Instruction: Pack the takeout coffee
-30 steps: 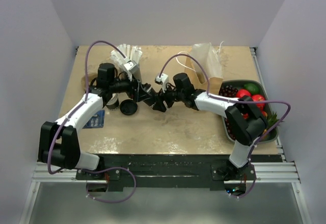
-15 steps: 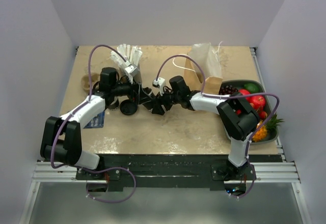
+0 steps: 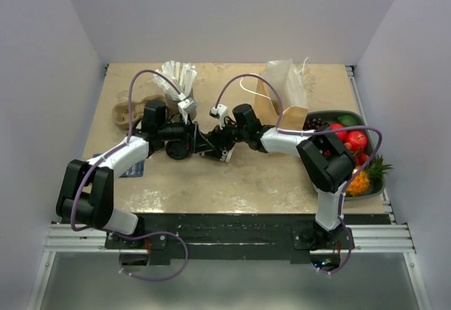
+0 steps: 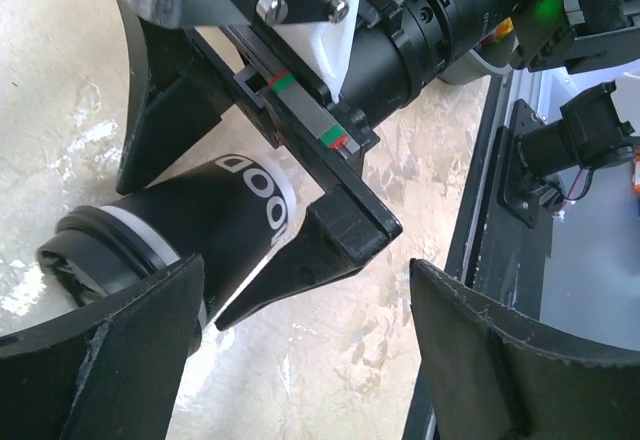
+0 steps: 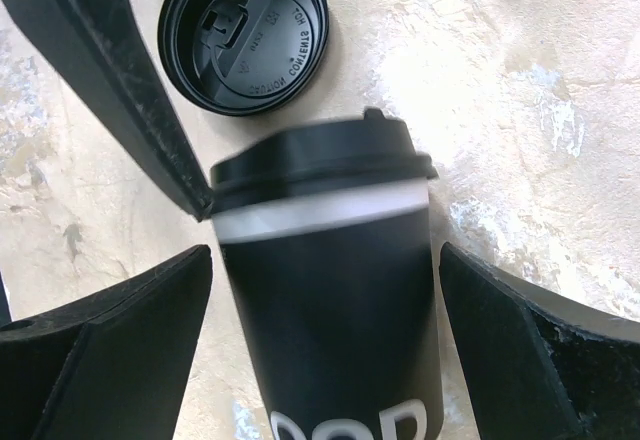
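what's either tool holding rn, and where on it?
Nothing, it seems. Right tool open around the takeout coffee, gaps both sides; left tool open too.

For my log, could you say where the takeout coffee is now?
Top view: the takeout coffee sits mid-table between the right gripper's open fingers, loose black lid to its left.

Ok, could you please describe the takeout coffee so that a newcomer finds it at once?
Look at the middle of the table. There, between the open fingers of the right gripper, is a dark cup with white letters on its side. It wears its black lid, while the spare lid next to it lies alone.
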`<state>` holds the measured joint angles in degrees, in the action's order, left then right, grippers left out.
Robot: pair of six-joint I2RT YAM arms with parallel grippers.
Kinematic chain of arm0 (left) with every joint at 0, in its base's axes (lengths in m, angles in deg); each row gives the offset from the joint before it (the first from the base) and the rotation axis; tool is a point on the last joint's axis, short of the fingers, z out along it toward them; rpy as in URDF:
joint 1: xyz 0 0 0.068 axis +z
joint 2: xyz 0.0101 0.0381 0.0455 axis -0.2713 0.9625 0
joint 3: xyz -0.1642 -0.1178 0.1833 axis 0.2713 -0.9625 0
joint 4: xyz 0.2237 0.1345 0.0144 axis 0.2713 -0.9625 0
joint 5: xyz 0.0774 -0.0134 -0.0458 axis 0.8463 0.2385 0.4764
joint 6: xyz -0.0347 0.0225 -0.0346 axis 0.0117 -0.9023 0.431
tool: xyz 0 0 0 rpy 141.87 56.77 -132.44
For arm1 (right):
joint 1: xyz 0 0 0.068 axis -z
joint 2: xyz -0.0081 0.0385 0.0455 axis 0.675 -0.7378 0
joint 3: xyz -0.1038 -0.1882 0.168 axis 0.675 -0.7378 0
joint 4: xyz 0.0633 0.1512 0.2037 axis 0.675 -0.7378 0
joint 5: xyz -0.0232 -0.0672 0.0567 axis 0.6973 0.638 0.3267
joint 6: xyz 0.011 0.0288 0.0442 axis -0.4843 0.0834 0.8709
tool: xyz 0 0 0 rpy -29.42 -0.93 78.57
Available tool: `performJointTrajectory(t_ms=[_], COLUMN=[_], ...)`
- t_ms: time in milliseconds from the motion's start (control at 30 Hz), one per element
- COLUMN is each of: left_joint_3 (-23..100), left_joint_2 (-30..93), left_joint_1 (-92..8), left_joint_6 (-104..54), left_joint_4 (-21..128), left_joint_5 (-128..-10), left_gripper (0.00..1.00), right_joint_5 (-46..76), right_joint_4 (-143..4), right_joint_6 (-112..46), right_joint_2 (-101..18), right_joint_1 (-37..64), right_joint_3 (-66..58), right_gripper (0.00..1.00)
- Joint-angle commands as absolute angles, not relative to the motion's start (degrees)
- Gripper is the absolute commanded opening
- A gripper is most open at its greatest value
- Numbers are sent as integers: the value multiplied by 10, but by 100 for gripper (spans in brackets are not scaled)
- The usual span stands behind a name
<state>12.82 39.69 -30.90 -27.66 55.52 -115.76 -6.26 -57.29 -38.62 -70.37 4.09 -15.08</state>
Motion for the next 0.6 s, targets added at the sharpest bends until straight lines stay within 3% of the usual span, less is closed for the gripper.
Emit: performJointTrajectory(t_ms=[0, 233, 467, 567], left_joint_3=[120, 145, 198, 172], left_joint_2=[393, 374, 293, 255], left_joint_1=[-313, -315, -308, -304], left_joint_6=[-263, -264, -335, -318], left_joint_4=[577, 573, 426, 425], left_joint_5=[-1180, -1173, -1026, -977], left_gripper=[87, 87, 90, 90], right_joint_5=[-46, -26, 11, 10], right_joint_4=[-562, -587, -734, -707], right_joint_6=[-391, -436, -479, -481], right_joint_2=[-684, -682, -743, -729], right_joint_1=[39, 26, 11, 11], right_joint_3=[-147, -141, -42, -63], right_gripper=[99, 99, 99, 97])
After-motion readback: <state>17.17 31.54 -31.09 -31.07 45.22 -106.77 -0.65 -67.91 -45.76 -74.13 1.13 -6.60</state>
